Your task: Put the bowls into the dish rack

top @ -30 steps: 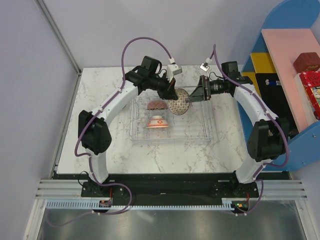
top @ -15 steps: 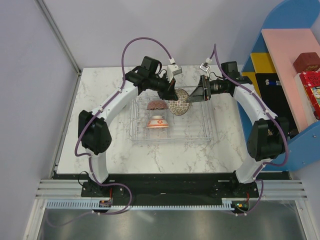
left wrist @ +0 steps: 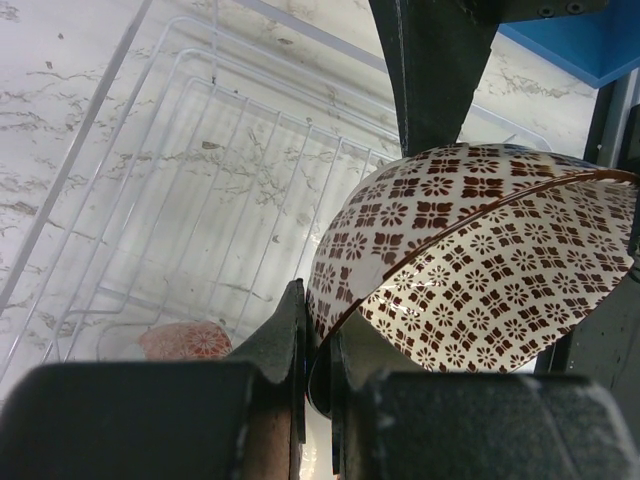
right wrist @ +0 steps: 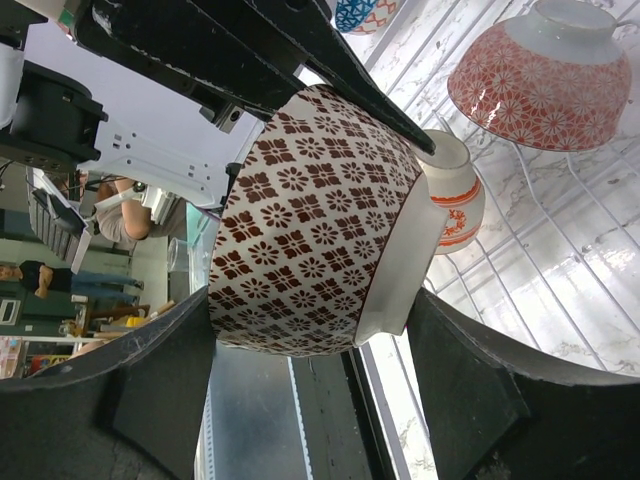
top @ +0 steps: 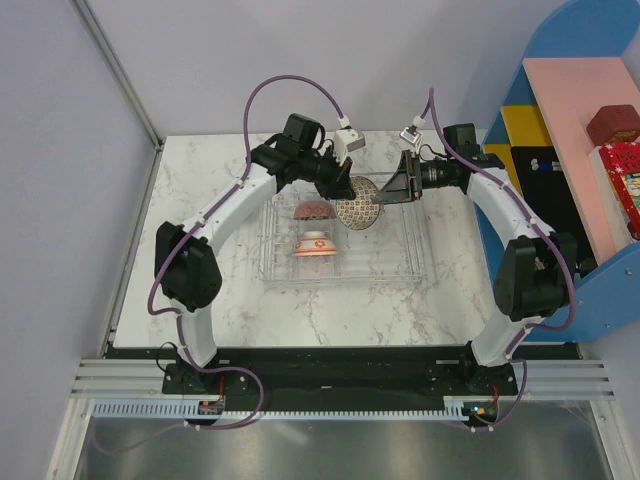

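My left gripper (left wrist: 318, 360) is shut on the rim of a beige lattice bowl (left wrist: 470, 270), holding it tilted on its side above the dish rack (top: 390, 262). My right gripper (right wrist: 312, 300) has closed on the same lattice bowl (right wrist: 310, 220) and grips it between rim and foot. One finger lies against the rim side and the other lies against the foot side. In the rack a red patterned bowl (top: 313, 210) and an orange-and-white bowl (top: 315, 244) lie upside down. The edge of a blue bowl (right wrist: 360, 12) peeks in at the top of the right wrist view.
The rack stands in the middle of a marble table (top: 200, 200). A blue shelf unit (top: 585, 150) with boxes rises just off the table's right edge. A wall closes the far side.
The right gripper's jaws have narrowed around the lattice bowl. Both arms and the bowl have stayed nearly in place.
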